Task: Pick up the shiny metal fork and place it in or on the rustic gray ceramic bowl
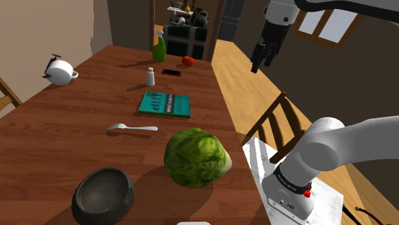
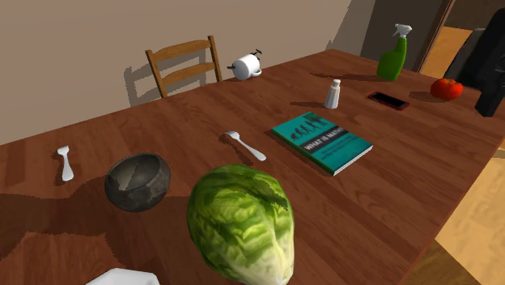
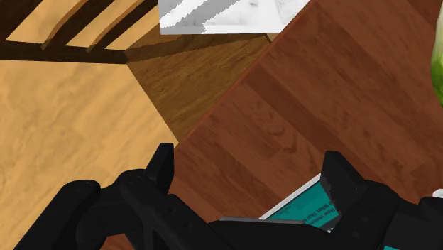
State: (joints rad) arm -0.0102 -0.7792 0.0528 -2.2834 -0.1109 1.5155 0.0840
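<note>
Shoulder view: my gripper [image 1: 258,64] hangs high beyond the counter's [image 1: 64,147] edge, over the floor. The fork [image 1: 132,128] lies flat on the counter between the teal book [image 1: 165,104] and the dark gray bowl [image 1: 78,201].

Second exterior view: fork just beside the book, bowl apart toward that view's left.

Wrist view: my fingers [image 3: 162,163] stand apart, empty, the book's corner beside one.

Teal book [image 3: 309,211] largely behind the gripper [image 3: 248,153], cabbage [image 3: 438,67] clipped at view's edge
</note>
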